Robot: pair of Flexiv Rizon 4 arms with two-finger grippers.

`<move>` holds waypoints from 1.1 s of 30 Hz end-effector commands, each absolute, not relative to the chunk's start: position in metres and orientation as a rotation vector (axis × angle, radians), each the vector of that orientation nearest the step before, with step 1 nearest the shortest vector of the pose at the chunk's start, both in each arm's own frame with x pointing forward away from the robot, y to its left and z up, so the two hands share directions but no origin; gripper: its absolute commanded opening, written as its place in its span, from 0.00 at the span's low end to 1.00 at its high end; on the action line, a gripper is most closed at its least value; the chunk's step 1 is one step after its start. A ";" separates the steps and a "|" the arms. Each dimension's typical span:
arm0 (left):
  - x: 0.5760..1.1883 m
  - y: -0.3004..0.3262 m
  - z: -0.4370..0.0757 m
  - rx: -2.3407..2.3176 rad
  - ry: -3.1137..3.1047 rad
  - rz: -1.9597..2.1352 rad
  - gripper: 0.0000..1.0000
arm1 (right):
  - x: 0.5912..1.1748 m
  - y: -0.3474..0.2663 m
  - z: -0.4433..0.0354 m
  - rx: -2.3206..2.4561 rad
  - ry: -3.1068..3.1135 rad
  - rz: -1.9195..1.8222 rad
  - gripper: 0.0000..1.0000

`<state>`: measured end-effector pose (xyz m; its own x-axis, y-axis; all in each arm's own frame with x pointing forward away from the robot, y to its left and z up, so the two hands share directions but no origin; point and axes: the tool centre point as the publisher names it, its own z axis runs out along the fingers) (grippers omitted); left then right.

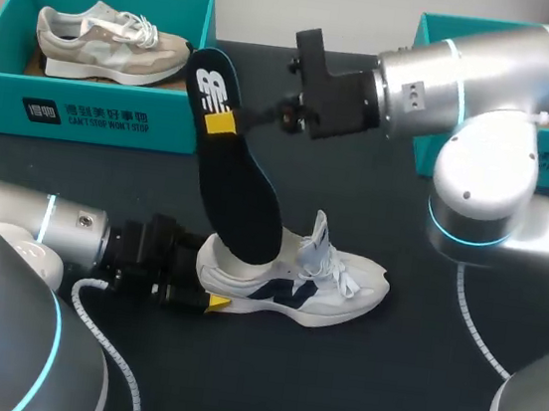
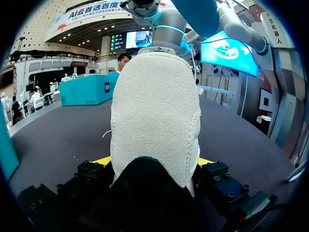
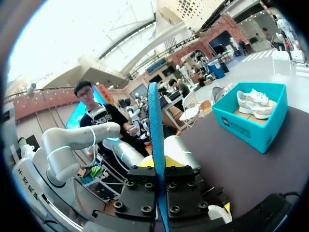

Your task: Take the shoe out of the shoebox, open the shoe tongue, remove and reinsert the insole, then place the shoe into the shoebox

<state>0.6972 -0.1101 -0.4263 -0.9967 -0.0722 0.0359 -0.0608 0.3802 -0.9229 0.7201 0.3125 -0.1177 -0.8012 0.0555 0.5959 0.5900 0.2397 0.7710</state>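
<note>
Head view: right gripper (image 1: 227, 120) clamps insole (image 1: 242, 202) edge, lower end inside shoe (image 1: 329, 290).

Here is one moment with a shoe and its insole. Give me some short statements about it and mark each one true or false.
1. The right gripper is shut on the insole. True.
2. The insole lies flat on the table. False: it stands up, with its lower end inside the white shoe.
3. The left gripper holds the white shoe at its heel. True.
4. The left box is empty. False: a beige shoe lies in it.
5. The white shoe is in a box. False: it rests on the table.
</note>
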 end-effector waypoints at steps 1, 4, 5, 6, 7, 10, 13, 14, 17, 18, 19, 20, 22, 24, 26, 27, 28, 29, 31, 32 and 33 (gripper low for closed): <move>0.698 -0.111 -0.433 -0.126 2.603 -1.736 0.00 | 0.719 0.313 -0.118 -0.594 -2.071 -1.589 0.00; 0.698 -0.111 -0.433 -0.126 2.603 -1.736 0.00 | 0.719 0.313 -0.118 -0.594 -2.071 -1.589 0.00; 0.698 -0.111 -0.433 -0.126 2.603 -1.736 0.00 | 0.719 0.313 -0.118 -0.594 -2.071 -1.589 0.00; 0.698 -0.111 -0.433 -0.126 2.603 -1.736 0.00 | 0.721 0.310 -0.117 -0.585 -2.070 -1.609 0.00; 0.698 -0.111 -0.433 -0.126 2.603 -1.736 0.00 | 0.724 0.305 -0.115 -0.637 -2.051 -1.582 0.00; 0.698 -0.111 -0.433 -0.126 2.603 -1.736 0.00 | 0.726 0.292 -0.106 -0.712 -2.048 -1.535 0.00; 0.698 -0.111 -0.433 -0.126 2.603 -1.736 0.00 | 0.727 0.283 -0.094 -0.772 -2.039 -1.507 0.00; 0.698 -0.111 -0.433 -0.126 2.603 -1.736 0.00 | 0.726 0.280 -0.089 -0.766 -2.047 -1.522 0.00; 0.698 -0.111 -0.433 -0.126 2.603 -1.736 0.00 | 0.724 0.273 -0.072 -0.797 -1.981 -1.576 0.00; 0.698 -0.111 -0.433 -0.126 2.603 -1.736 0.00 | 0.723 0.271 -0.067 -0.810 -1.946 -1.602 0.00; 0.698 -0.111 -0.433 -0.126 2.603 -1.736 0.00 | 0.720 0.267 -0.061 -0.835 -1.923 -1.608 0.00; 0.698 -0.111 -0.433 -0.126 2.603 -1.736 0.00 | 0.719 0.265 -0.057 -0.835 -1.925 -1.620 0.00; 0.698 -0.111 -0.433 -0.126 2.603 -1.736 0.00 | 0.714 0.262 -0.047 -0.847 -1.907 -1.614 0.00; 0.698 -0.111 -0.433 -0.126 2.603 -1.736 0.00 | 0.708 0.259 -0.036 -0.835 -1.916 -1.618 0.00; 0.698 -0.111 -0.433 -0.126 2.603 -1.736 0.00 | 0.704 0.257 -0.030 -0.869 -1.883 -1.584 0.00; 0.698 -0.111 -0.433 -0.126 2.603 -1.736 0.00 | 0.701 0.256 -0.026 -0.859 -1.874 -1.601 0.00; 0.698 -0.111 -0.433 -0.126 2.603 -1.736 0.00 | 0.698 0.255 -0.024 -0.867 -1.850 -1.598 0.00; 0.698 -0.111 -0.433 -0.126 2.603 -1.736 0.00 | 0.695 0.254 -0.021 -0.875 -1.842 -1.604 0.00; 0.698 -0.111 -0.433 -0.126 2.603 -1.736 0.00 | 0.688 0.254 -0.016 -0.892 -1.813 -1.601 0.00; 0.698 -0.111 -0.433 -0.126 2.603 -1.736 0.00 | 0.682 0.253 -0.013 -0.891 -1.808 -1.614 0.00; 0.698 -0.111 -0.433 -0.126 2.603 -1.736 0.00 | 0.680 0.252 -0.011 -0.890 -1.807 -1.615 0.00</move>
